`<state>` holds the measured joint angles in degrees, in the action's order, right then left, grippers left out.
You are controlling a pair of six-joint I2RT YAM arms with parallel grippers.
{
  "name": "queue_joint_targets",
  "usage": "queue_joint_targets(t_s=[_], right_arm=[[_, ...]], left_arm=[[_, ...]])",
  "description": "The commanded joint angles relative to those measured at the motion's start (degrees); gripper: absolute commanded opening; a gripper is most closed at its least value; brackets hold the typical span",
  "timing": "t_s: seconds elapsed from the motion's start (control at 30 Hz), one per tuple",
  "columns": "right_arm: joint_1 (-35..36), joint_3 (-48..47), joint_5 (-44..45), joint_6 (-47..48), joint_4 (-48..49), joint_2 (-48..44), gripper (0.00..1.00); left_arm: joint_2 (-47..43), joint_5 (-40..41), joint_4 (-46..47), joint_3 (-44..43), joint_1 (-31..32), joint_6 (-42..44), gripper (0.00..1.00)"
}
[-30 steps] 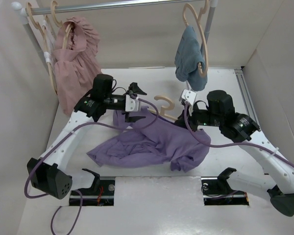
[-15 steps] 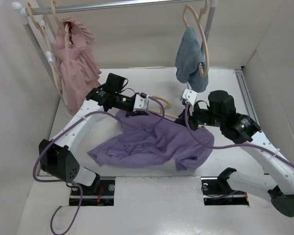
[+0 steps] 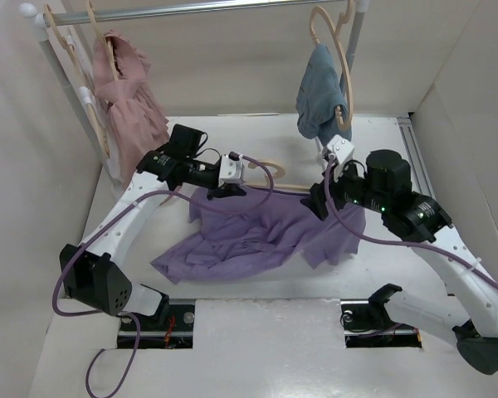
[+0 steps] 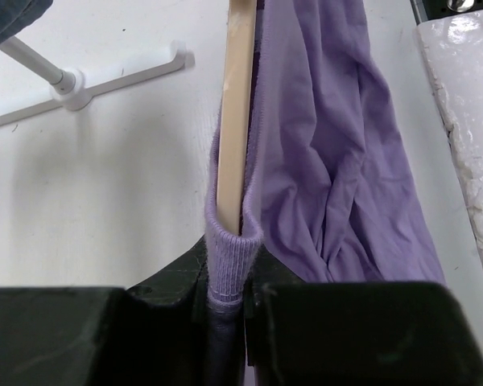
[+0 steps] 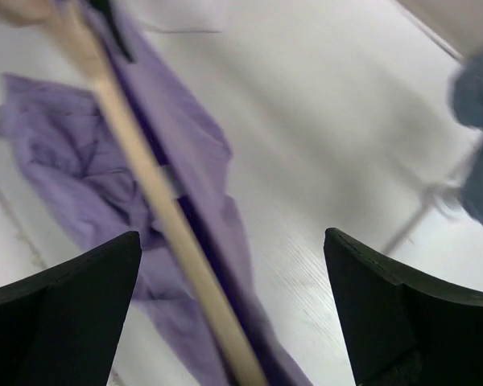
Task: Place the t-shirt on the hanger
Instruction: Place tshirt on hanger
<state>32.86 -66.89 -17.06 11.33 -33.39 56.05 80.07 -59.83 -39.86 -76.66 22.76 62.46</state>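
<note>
From above, the purple t-shirt (image 3: 249,240) lies rumpled on the counter (image 3: 382,141) between the left gripper (image 3: 231,184) and right gripper (image 3: 319,201), with the hanger (image 3: 295,188) along its far edge. The left wrist view shows that gripper clamped on the ribbed collar, hanger arm tucked inside. The blurred right wrist view shows fingers spread wide, hanger running between them.

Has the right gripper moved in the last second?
Yes. The right gripper has shifted rightward and slightly back, toward the rack's right post.
</note>
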Motion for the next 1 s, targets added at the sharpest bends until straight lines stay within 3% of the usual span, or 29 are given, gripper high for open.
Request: queue_joint_targets(t_s=[0.0,0.13,0.27,0.5,0.8,0.93,0.97], right_arm=[[-0.78,-4.99,12.47,-3.69,-2.29,-3.40,1.00],[-0.78,-7.10,13.02,-0.79,-7.91,-4.99,1.00],[-0.78,-9.30,5.73,2.46,-10.99,-5.52,1.00],[-0.78,-9.67,6.86,3.87,-24.00,-3.33,1.00],[-3.59,-11.15,11.79,2.47,-25.49,3.00,1.00],[-3.59,-13.34,10.39,3.78,-26.90,6.43,0.85],[-3.59,-13.35,9.77,4.31,-26.91,6.96,0.75]], left_arm=[[-2.82,-3.71,2.06,0.64,0.00,-1.37,0.00],[-2.82,-2.31,1.45,1.78,0.00,-0.41,0.00],[-2.82,-1.78,1.45,1.78,0.00,0.21,0.00],[-2.20,-0.55,0.13,1.78,0.00,2.58,0.00],[-2.20,-0.55,-1.63,0.12,0.00,4.43,0.00],[-2.20,-0.55,-1.63,0.11,0.00,4.43,0.00],[-2.20,-0.55,-1.63,0.11,-0.52,4.43,0.00]])
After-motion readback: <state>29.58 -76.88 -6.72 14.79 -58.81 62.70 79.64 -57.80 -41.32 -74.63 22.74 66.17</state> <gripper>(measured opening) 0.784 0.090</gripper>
